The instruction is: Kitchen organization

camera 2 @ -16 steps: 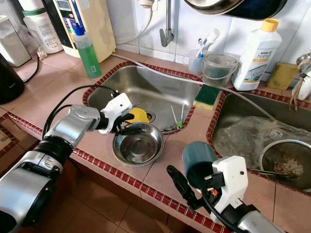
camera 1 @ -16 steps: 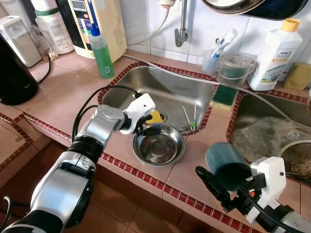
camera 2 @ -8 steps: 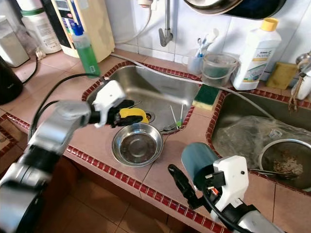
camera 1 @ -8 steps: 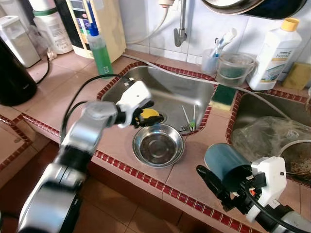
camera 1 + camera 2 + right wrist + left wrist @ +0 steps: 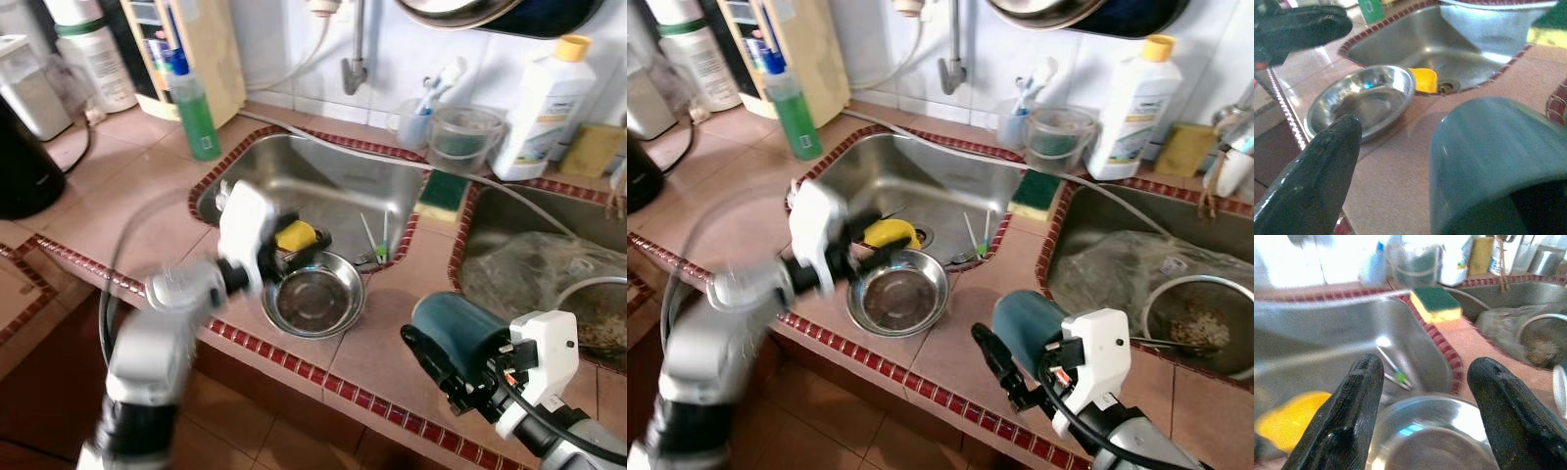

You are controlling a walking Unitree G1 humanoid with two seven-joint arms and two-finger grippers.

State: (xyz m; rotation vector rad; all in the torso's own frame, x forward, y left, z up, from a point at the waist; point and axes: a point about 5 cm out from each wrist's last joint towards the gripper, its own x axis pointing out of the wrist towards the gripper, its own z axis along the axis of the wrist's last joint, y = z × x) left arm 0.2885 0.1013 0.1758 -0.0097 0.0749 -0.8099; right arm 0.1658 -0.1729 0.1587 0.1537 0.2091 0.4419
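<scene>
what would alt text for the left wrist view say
The left gripper, fingers open, hovers over a steel bowl at the sink edge. A yellow item lies in the sink, a sponge on the counter beyond.

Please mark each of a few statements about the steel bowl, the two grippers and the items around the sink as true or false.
1. The round stainless steel bowl sits on the tiled counter edge in front of the sink. True.
2. The right gripper holds a dark teal cup. True.
3. The left gripper is shut on the bowl's rim. False: its fingers are spread apart above the bowl, holding nothing.
4. The green and yellow sponge lies inside the steel bowl. False: it rests on the divider between the two basins.
5. A green liquid bottle with a blue cap stands on the counter left of the sink. True.
</scene>
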